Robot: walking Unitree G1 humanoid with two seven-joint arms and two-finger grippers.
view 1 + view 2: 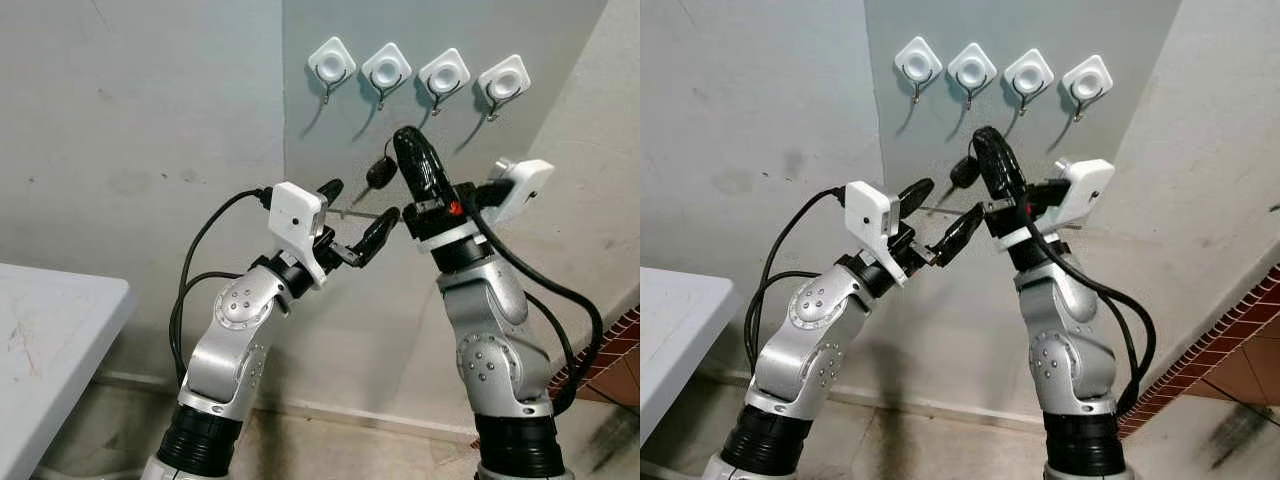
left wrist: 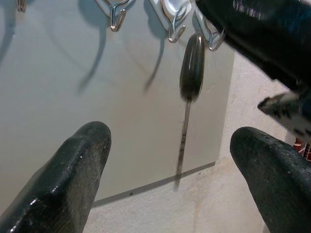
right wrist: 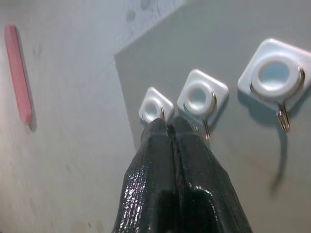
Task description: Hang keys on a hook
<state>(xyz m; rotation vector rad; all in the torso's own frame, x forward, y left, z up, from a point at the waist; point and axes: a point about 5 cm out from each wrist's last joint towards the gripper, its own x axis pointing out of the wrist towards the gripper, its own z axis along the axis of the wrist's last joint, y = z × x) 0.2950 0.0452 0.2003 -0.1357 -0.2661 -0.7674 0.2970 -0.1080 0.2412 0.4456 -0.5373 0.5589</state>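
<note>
Wall [image 1: 140,120] takes up most of the head views, grey plaster with a smoother grey panel [image 1: 420,300] set into it, and a white table [image 1: 50,330] cuts in at 8 o'clock. Brickwork [image 1: 610,360] shows at 4 o'clock. Both silver arms reach up toward the panel from 6 o'clock. Left gripper [image 1: 360,215] sits near the centre, its two black fingers [image 2: 63,179] spread wide apart and touching nothing, pointing toward 2 o'clock. Right gripper [image 1: 408,140] stands just beside it at its 2 o'clock, aimed up at 12, fingers pressed together along their whole length; the key hangs from near its tip, though the exact grip point is hidden. Hooks [image 1: 418,72], four white square pads with wire loops, run in a row at 12 o'clock on the panel. Key [image 1: 380,172], dark-headed with a thin metal blade [image 1: 352,212], hangs at 7 o'clock from the right gripper's tip, below the second hook from the left and not on any hook; its blade crosses the gap between the left gripper's open fingers.
</note>
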